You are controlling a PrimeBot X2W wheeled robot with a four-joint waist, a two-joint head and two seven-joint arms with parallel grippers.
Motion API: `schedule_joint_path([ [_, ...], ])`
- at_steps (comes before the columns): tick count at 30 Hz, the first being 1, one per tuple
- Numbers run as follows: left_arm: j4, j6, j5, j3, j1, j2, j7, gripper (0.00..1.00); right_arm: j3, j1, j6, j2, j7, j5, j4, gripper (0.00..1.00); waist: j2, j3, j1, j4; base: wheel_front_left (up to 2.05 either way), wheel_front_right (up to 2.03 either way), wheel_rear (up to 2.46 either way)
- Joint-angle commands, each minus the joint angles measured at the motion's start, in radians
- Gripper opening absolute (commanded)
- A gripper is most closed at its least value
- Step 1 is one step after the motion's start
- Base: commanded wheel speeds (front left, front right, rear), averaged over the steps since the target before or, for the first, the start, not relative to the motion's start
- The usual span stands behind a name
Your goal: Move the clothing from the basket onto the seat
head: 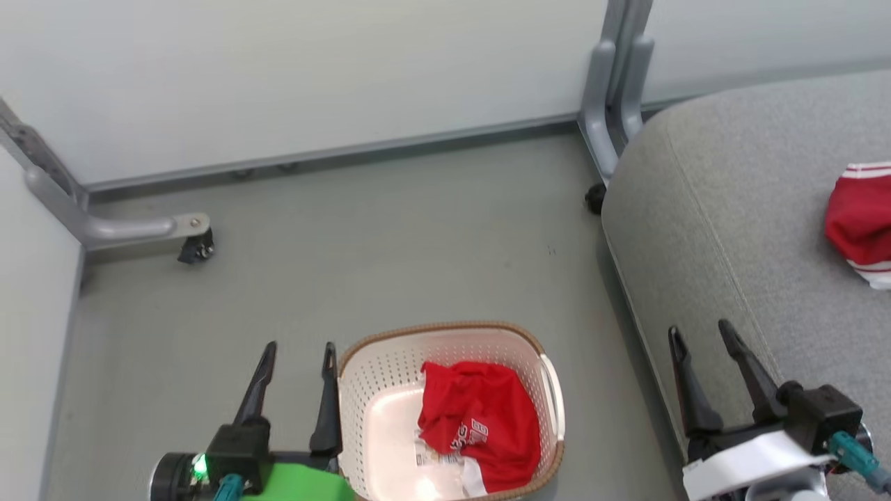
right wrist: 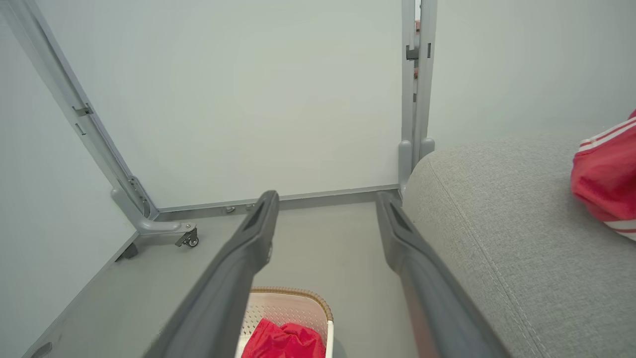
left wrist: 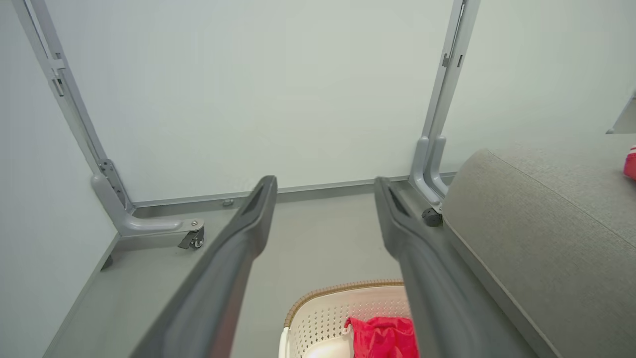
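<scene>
head view: the basket point(head: 445, 325), cream with a brown woven rim, stands on the floor point(head: 383, 243) left of the seat point(head: 731, 229), long axis running across the view, near end cut off. a crumpled red garment point(head: 480, 417) with white lettering lies in its right half; a striped garment point(head: 860, 219) rests on the grey seat. left gripper point(head: 300, 346) beside the basket's rim and right gripper point(head: 698, 327) over the seat's edge: jaws wide, empty.

Black-fingered left end effector point(head: 300, 346), green light point(head: 200, 467), teal plug point(head: 228, 487)
</scene>
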Motion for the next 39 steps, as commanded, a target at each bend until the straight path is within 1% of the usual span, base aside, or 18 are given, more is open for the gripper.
schedule_joint_path([
  [1,-0.014,0.008,0.010,0.013,0.035,-0.001,-0.001,1.00,0.002,0.032,-0.001,-0.002,0.000,-0.009,-0.011,1.00,0.0071,-0.074,0.0001,0.038,0.00,0.00,0.00],
  [5,-0.056,0.014,-0.001,0.030,0.081,-0.002,-0.001,1.00,0.019,0.075,-0.001,0.000,0.000,-0.042,-0.033,1.00,0.0071,-0.086,0.0001,0.033,0.00,0.00,0.00],
  [9,-0.064,-0.001,0.037,0.029,0.106,-0.001,-0.001,1.00,0.034,0.105,-0.001,0.006,0.000,-0.061,-0.036,1.00,0.0071,-0.096,0.0001,0.026,0.00,0.00,0.00],
  [11,-0.066,-0.004,0.030,0.025,0.117,-0.001,-0.001,1.00,0.039,0.118,-0.001,0.009,0.000,-0.061,-0.031,1.00,0.0071,-0.104,0.0001,0.021,0.00,0.00,0.00],
  [15,-0.058,-0.004,0.028,0.018,0.116,-0.001,-0.001,1.00,0.047,0.119,-0.001,0.004,0.000,-0.062,-0.018,1.00,0.0071,-0.111,0.0001,0.016,0.00,0.00,0.00],
  [20,-0.059,0.008,0.026,0.013,0.114,-0.001,-0.001,1.00,0.055,0.115,-0.001,0.002,0.000,-0.069,-0.008,1.00,0.0071,-0.120,0.0001,0.013,0.00,0.00,0.00],
  [39,-0.059,0.008,0.032,-0.007,0.126,-0.001,-0.001,1.00,0.061,0.123,-0.001,0.003,0.000,-0.059,-0.022,1.00,0.0071,-0.121,0.0001,-0.008,0.00,0.00,0.00],
])
